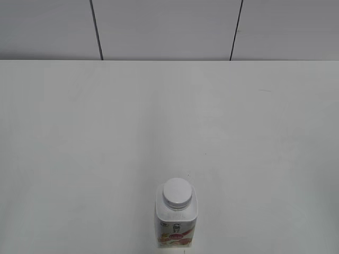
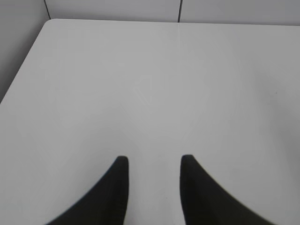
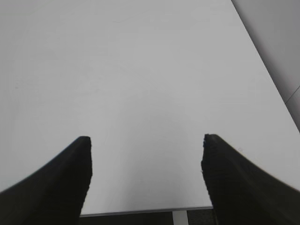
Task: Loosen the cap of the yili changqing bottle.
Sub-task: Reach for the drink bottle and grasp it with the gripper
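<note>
On the table, capped bottle upright; left claw and right claw spread, empty.

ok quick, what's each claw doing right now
left claw: open, holding nothing, over bare table.
right claw: open wide, holding nothing.

left gripper parted, empty, above white table
</note>
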You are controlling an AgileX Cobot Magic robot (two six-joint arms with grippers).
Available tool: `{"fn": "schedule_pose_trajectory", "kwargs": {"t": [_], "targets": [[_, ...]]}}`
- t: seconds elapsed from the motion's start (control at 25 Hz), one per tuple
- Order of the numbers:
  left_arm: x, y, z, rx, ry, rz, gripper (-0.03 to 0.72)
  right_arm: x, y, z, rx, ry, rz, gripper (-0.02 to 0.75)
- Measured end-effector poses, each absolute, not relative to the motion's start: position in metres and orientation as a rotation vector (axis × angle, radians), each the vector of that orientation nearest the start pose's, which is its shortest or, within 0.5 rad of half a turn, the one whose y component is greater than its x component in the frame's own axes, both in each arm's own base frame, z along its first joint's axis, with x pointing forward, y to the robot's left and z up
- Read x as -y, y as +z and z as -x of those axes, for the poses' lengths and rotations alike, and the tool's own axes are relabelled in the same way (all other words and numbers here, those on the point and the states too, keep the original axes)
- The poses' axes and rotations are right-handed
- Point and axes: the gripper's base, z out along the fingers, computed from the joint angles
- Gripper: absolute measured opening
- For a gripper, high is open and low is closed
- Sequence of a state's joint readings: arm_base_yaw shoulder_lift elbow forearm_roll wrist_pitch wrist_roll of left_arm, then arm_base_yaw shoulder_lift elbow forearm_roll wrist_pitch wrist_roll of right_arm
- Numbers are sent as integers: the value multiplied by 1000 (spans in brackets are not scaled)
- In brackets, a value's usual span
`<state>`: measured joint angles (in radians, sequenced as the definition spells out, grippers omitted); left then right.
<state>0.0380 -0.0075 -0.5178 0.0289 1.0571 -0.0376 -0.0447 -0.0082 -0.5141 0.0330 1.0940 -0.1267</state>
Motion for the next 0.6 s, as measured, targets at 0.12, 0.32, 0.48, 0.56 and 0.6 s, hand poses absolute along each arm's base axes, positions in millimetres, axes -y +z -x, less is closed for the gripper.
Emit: {"fn": "schedule_pose_trajectory", "kwargs": {"t": [0.12,0.32,0.48,0.56,0.6], "targets": [[-2,282,8,-2014,35,78,240,-3,278,9,-2054,-67,87,578],[-2,282,8,-2014,35,78,240,-3,278,9,-2054,-67,87,578],[-2,282,8,-2014,35,78,240,-3,278,9,-2054,-67,87,578],[-2,282,8,-2014,35,78,240,-3,278,9,-2054,-67,87,578],[-2,282,8,-2014,35,78,240,-3,278,9,-2054,-67,87,578]]}}
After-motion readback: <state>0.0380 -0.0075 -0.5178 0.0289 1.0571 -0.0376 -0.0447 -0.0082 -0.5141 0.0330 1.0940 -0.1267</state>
